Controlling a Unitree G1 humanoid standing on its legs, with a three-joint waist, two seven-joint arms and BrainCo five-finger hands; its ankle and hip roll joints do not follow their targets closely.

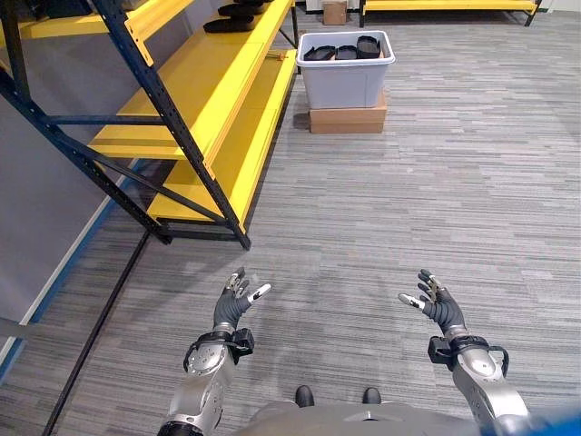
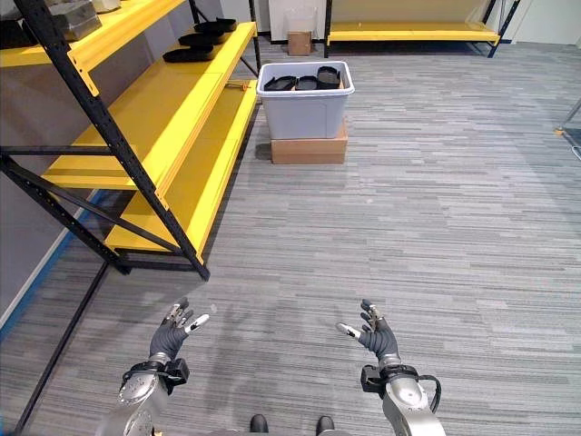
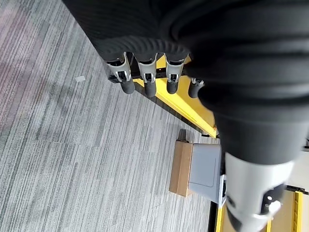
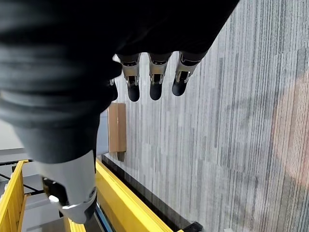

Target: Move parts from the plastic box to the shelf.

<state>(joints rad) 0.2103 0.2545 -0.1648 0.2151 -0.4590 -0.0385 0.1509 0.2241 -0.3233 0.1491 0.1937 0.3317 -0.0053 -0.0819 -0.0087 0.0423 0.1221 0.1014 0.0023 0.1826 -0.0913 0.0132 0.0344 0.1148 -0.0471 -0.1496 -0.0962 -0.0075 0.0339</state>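
Observation:
A grey plastic box [image 1: 345,77] stands far ahead on a flat cardboard carton [image 1: 349,118], with several black parts [image 1: 345,51] lying in it. To its left runs the yellow shelf [image 1: 195,86] on a dark blue frame; a few black parts [image 1: 231,22] lie on its far end. My left hand [image 1: 232,304] and right hand [image 1: 438,303] hover well above the carpet near me, both open and holding nothing. The box and carton [image 3: 193,169] also appear past my left hand's fingers [image 3: 148,82].
Grey striped carpet [image 1: 408,209] stretches between me and the box. The shelf's slanted blue braces [image 1: 136,173] reach the floor at my left front. A second yellow rack [image 2: 413,32] and a small carton [image 2: 300,42] stand by the far wall.

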